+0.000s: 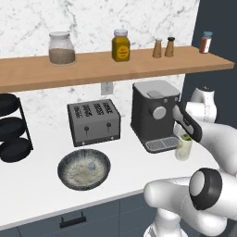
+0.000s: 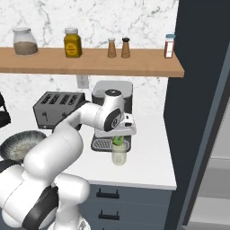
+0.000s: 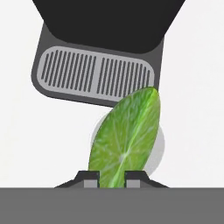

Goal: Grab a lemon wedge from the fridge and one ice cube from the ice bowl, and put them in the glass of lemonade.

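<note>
Lemon wedge (image 3: 127, 140): green-yellow slice, cut face w/ pale segment lines showing, stood on end, tilted, directly over glass of lemonade (image 1: 183, 147). Glass: small clear tumbler, pale liquid, upright on counter just in front of coffee machine (image 1: 154, 113) drip tray. Ice bowl (image 1: 84, 169): wide, shallow, speckled grey-white, dark rim, well left of machine; ice cube (image 1: 91, 165) inside, near centre.

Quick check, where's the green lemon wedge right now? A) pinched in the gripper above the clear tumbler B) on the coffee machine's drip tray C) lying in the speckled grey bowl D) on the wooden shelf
A: the green lemon wedge sits between the gripper fingertips, directly over the clear tumbler of lemonade in front of the grey coffee machine.
</note>
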Controlling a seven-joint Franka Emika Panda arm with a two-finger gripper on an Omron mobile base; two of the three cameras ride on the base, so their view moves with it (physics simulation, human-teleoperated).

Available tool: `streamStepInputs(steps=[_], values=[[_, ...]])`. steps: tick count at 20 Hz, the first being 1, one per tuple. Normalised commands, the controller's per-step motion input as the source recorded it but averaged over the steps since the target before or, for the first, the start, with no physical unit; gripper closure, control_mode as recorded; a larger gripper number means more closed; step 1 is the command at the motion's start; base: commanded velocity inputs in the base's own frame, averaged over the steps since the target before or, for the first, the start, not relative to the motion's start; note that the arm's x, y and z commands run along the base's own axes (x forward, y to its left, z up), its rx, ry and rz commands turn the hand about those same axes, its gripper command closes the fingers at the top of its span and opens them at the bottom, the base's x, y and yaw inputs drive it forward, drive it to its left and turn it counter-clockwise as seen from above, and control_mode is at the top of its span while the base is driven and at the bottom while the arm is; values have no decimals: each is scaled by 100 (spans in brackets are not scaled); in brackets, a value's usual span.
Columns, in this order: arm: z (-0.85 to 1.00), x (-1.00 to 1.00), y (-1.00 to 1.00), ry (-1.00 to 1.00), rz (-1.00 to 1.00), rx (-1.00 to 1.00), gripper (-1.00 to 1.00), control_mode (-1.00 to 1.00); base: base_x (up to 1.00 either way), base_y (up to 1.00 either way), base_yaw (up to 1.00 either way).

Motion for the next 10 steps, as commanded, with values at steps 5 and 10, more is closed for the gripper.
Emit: streamStepInputs(steps=[5, 10], values=[[0, 0, 0, 0, 0, 0, -100, -100, 0, 0, 0], [0, 0, 0, 0, 0, 0, -100, -100, 0, 0, 0]])
